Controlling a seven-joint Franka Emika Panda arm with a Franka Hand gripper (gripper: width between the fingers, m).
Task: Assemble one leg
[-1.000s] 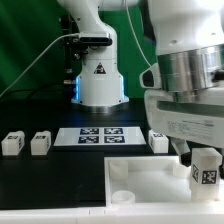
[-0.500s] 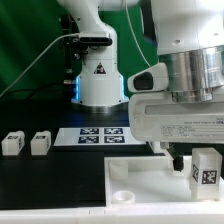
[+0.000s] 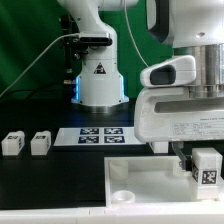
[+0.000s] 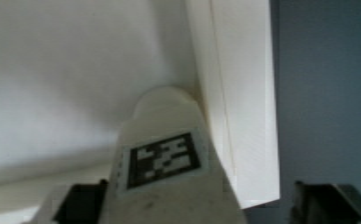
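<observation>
Your claw is open around a leg, tag face toward the exterior camera, and about to close on it where it stands in the panel's corner at the exterior view's right. The leg is not held yet, and the one socket you can see plainly stands empty, well apart from the leg across the panel. Three more legs sit on the bench beyond the panel, just beside the marker board.

The exterior view gives you the layout. Only the wrist view shows the leg close, its tag legible, standing at the panel's edge between the dark fingertips.
</observation>
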